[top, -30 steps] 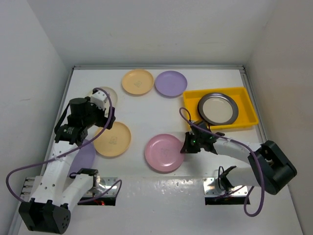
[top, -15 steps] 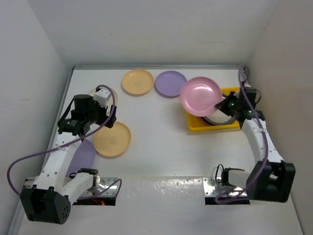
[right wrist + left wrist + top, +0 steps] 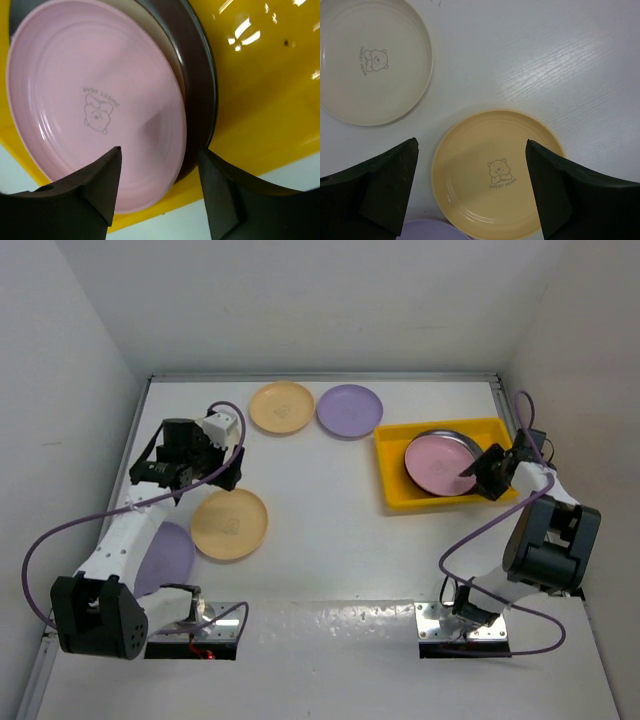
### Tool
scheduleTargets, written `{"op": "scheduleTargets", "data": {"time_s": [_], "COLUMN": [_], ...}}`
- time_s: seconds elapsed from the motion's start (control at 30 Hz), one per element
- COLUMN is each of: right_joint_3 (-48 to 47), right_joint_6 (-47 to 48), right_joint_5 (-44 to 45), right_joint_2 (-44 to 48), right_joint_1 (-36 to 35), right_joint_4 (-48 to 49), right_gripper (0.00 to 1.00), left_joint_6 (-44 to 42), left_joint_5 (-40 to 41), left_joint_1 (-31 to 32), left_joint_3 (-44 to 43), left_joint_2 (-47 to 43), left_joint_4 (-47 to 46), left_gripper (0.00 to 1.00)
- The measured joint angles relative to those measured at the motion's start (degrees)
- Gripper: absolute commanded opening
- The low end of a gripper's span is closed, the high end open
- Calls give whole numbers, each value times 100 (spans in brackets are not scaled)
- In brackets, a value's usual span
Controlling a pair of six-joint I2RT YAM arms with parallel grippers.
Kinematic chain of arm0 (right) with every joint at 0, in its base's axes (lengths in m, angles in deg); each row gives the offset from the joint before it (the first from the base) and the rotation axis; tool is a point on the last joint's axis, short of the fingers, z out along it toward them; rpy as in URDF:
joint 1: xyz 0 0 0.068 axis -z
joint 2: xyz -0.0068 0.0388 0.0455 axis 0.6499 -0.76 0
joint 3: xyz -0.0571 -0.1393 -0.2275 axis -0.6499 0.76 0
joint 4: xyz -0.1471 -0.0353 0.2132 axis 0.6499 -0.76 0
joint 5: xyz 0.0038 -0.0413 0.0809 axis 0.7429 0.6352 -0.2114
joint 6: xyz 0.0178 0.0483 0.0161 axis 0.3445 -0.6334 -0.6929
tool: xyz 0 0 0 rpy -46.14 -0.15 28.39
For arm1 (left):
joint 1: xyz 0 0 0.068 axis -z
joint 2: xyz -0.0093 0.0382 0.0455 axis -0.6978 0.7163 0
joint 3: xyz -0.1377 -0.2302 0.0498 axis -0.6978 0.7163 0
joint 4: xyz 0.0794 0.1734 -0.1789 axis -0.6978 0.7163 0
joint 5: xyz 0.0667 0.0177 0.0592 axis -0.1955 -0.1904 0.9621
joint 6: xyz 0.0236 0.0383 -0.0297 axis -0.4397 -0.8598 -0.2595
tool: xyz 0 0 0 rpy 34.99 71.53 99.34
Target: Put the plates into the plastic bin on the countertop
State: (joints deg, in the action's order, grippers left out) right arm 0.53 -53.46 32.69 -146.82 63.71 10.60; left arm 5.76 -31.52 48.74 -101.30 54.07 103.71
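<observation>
Five plates are left on the tabletop [image 3: 330, 500]: near lavender plate [image 3: 168, 558], cream plate [image 3: 372, 60], near peach plate [image 3: 229, 524], far peach plate [image 3: 281, 407], far lavender plate [image 3: 349, 411]. The left end effector [image 3: 471, 145] hangs wide apart above the near peach plate, holding nothing. In the bin [image 3: 440, 502], the pink plate [image 3: 438, 462] lies on a dark-rimmed plate [image 3: 197, 85]. The right end effector [image 3: 159, 152] straddles the pink rim, fingers apart, gripping nothing.

Countertop [image 3: 330, 480], seen from above. At right sits the bin [image 3: 392, 470]; in it the upper plate [image 3: 437, 462] lies on the lower plate [image 3: 200, 110]. Behind and to the left of the bin, the far-right plate [image 3: 349, 410] lies just beside the far-left plate [image 3: 281, 406]. At left, the middle plate [image 3: 229, 524] lies between the hidden plate [image 3: 370, 65] behind it and the near plate [image 3: 168, 558] before it.
</observation>
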Motion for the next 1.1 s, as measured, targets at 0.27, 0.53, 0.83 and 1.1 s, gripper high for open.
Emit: {"op": "scheduleTargets", "data": {"time_s": [0.27, 0.53, 0.83, 1.1], "right_joint_3": [-402, -1108, -1818, -1659], "right_joint_6": [437, 1217, 1598, 1788], "right_joint_5": [688, 1388, 955, 855], "right_joint_2": [35, 737, -101, -144], "right_joint_1": [-142, -2286, -4177, -4804], "right_joint_4": [-87, -155, -146, -151], "right_gripper": [94, 87, 86, 45], "left_joint_6": [-17, -192, -586, -667], "left_joint_5": [-9, -11, 699, 579], "left_joint_1": [-9, -212, -918, -986], "left_joint_3": [-61, -719, -715, -509], "left_joint_2": [184, 1593, 2905, 3445], "left_joint_4": [-81, 608, 1471, 1296], "left_gripper": [97, 83, 79, 21]}}
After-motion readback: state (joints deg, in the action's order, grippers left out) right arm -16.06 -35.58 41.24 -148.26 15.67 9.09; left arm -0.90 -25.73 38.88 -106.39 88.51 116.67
